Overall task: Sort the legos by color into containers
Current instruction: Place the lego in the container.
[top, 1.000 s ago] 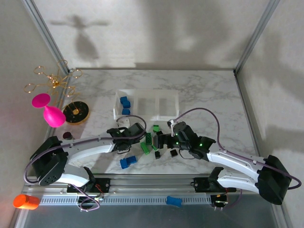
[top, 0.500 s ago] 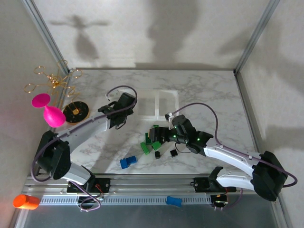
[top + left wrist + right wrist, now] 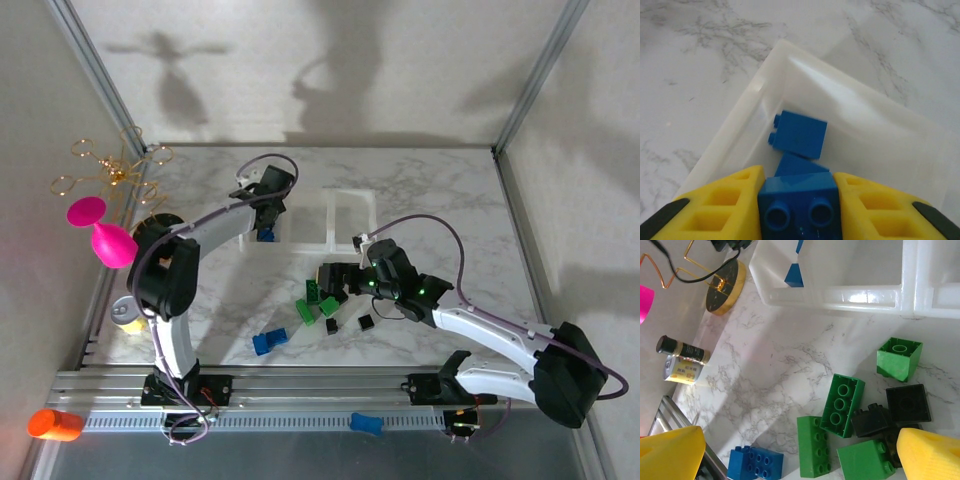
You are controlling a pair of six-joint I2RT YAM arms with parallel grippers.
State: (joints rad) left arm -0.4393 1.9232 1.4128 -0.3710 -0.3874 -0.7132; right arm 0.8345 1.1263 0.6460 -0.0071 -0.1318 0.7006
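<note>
**benchlurker:** Standing next to the rig right now. Closest to me on the metal rail (image 3: 300, 415) there's an orange cylinder (image 3: 55, 424) at the left corner and a rounded blue piece (image 3: 366, 424) nearer the middle. Just past the rail, on the marble table (image 3: 450, 200), two blue bricks sit together.

**pixelpete:** Where are the rest of the legos (image 3: 308, 312)?

**benchlurker:** Mid-table, in a loose bunch of greens and blacks. A long green brick (image 3: 842, 405) is touching a black brick (image 3: 871, 420), and a square green brick (image 3: 899, 357) sits a bit apart on the far side, near the containers (image 3: 329, 220). The right gripper (image 3: 335, 282) hangs right over that bunch. Its yellow fingers (image 3: 670, 455) are spread wide with nothing between them.

**pixelpete:** And the other arm?

**benchlurker:** It's reached out toward the far side of the table. The left gripper (image 3: 799, 195) is clamped tight on a held blue brick (image 3: 800, 212), studs facing the wrist camera, over the left-end compartment of the row. Two stored blue bricks (image 3: 800, 134) lie in that compartment right below it, one partly tucked under the other. Can't tell if the held one touches them. Left of the containers there's a black and gold dish (image 3: 726, 287), and nearer to me on that side a little bottle (image 3: 682, 360).
</note>
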